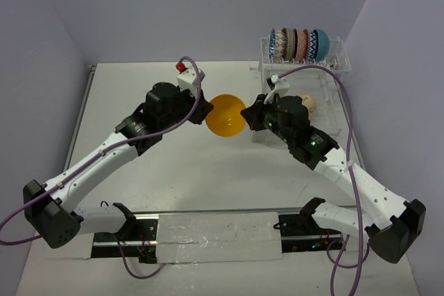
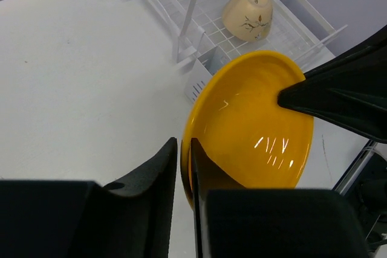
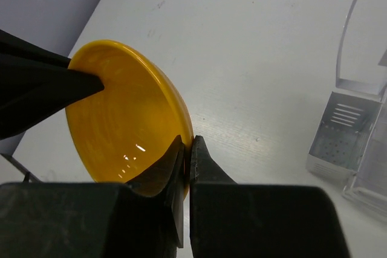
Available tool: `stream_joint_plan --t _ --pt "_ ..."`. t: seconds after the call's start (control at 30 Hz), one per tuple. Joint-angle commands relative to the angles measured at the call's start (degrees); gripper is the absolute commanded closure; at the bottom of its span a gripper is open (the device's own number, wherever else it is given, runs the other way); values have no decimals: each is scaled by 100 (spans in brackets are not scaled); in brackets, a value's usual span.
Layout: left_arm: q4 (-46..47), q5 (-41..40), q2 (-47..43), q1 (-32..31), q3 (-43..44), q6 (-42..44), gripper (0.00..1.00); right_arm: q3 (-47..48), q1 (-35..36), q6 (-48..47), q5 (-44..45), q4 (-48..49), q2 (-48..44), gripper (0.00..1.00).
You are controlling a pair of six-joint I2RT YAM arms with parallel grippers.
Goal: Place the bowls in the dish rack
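– Left claw (image 2: 183,148) first: what is it doing?
– Its jaws stand narrow, with the left rim of the orange bowl (image 2: 254,131) between them. One finger lies against the inside. A thin slit of light shows beside the outer finger, so I cannot tell whether it truly bites.
– And the bowl itself?
– Up on edge above the table (image 1: 208,178), about mid-table, spanning the gap between both claws. Both wrist views look into its glossy hollow. It is left of the rack (image 1: 341,60), not in it.
– Right claw (image 3: 186,144)?
– Pressed together on the bowl's right rim, one finger inside and one outside, no gap showing.
– Further right?
– The rack sits at the far right of the table. A tan bowl (image 2: 248,15) with a dark sprig pattern lies on the lower wire tray, its outside showing. Behind it, on the raised far level, a row of bowls (image 1: 298,44) stands on edge: patterned ones, with a teal one at the right end. A small basket (image 3: 344,131) hangs on the rack's left side at its near end, close to the right claw.
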Motion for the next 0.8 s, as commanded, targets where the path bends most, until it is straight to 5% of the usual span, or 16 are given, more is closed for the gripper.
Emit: stream_joint_plan --t 0.0,0.2,0.3,0.47,0.6,0.77 --pt "42 58 -168 -18 286 38 78 287 36 -15 364 151 -107 100" --pt "-152 111 -159 -10 489 -234 16 419 36 -506 1234 -332 -115 100" --pt "-274 -275 -211 -1 594 -498 1 516 27 -718 1919 -657 -115 100" --pt "-653 -601 -290 560 718 -920 1 621 -401 -938 2729 -1123 -37 100" --pt "-916 -443 -422 1622 524 -1237 1 639 -1324 -675 2325 -1396 87 100" --pt "-1049 -355 -677 2214 7 -1184 1 534 -2116 -184 2317 -1432 438 100"
